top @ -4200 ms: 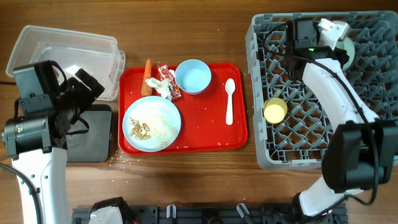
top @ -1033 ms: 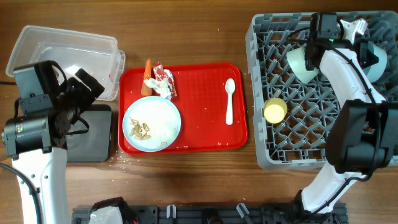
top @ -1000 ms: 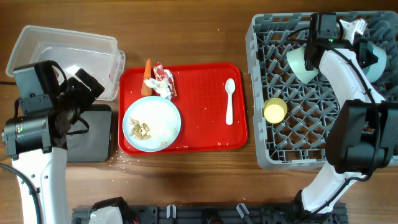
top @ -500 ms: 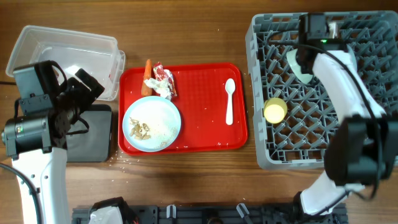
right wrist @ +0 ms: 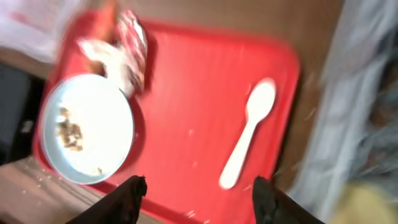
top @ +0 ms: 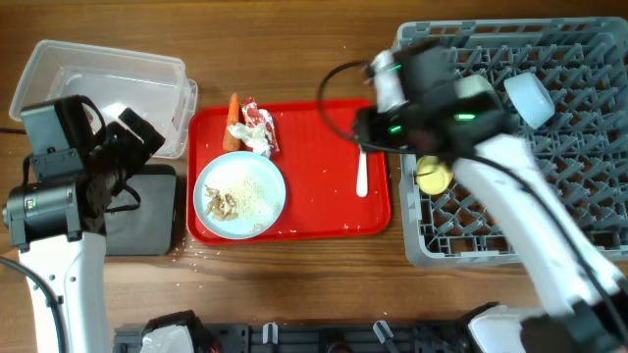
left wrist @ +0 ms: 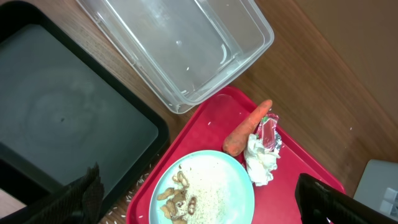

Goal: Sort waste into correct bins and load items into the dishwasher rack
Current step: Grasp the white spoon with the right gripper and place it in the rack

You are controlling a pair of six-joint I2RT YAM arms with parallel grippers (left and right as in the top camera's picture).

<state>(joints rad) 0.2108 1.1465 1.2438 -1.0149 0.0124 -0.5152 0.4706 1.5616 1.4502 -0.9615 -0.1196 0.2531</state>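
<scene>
Left of the red tray (top: 314,186), your left tool (left wrist: 198,177) hangs wide open and empty by the clear tub (top: 98,74) and black tray (top: 142,211). The tray's left end holds the carrot (top: 233,123), wrapper (top: 260,120), tissue (left wrist: 260,163) and crumbed plate (top: 240,196). Over the spoon (top: 361,162) at its right end your right tool (right wrist: 198,182) gapes empty, with the rack (top: 579,118) just beyond.

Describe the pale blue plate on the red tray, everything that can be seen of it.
The plate is round, pale blue and shallow with a low rim; it looks like smooth plastic or glazed ware. It lies flat, right side up, in the near left corner of the red tray. Beige crumbs are scattered over it, with larger brownish bits toward its left. The crumpled white tissue sits at its far rim and seems to touch it.
</scene>
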